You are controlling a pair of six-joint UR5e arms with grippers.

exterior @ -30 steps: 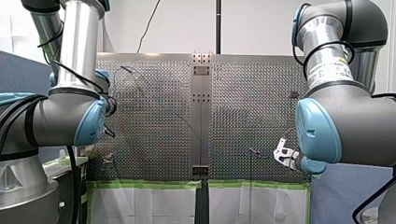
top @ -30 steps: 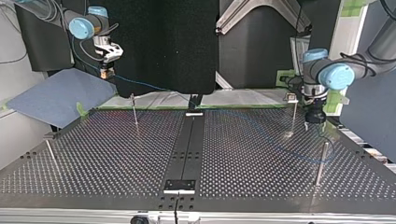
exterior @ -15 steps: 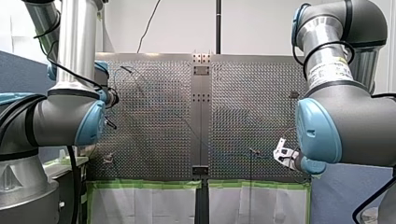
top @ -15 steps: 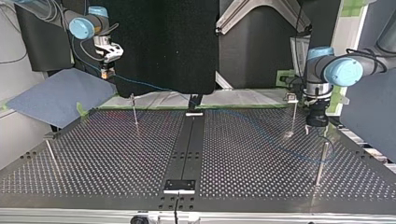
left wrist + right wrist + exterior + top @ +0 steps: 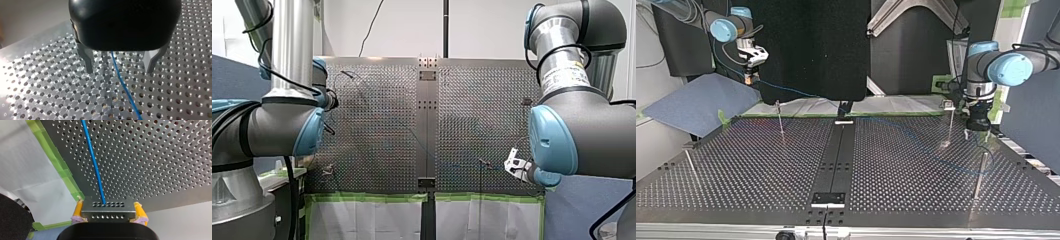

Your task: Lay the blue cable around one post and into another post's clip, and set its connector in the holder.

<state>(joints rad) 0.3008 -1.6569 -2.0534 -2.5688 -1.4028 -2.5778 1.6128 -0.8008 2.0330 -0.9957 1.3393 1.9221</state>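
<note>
Within right gripper (image 5: 108, 208), connector (image 5: 107, 213) clamped; left gripper (image 5: 119, 71) spread astride cable (image 5: 123, 86).

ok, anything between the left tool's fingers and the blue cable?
Mostly no. The blue cable runs through the gap of my left tool, whose fingers stand open and clear of it. One thin metal piece stands close beside the cable, toward one finger; I cannot tell what it is.

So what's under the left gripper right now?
The blue cable runs between the left gripper's open fingers, touching neither, over the perforated table. Its upper stretch is hidden by the gripper body.
</note>
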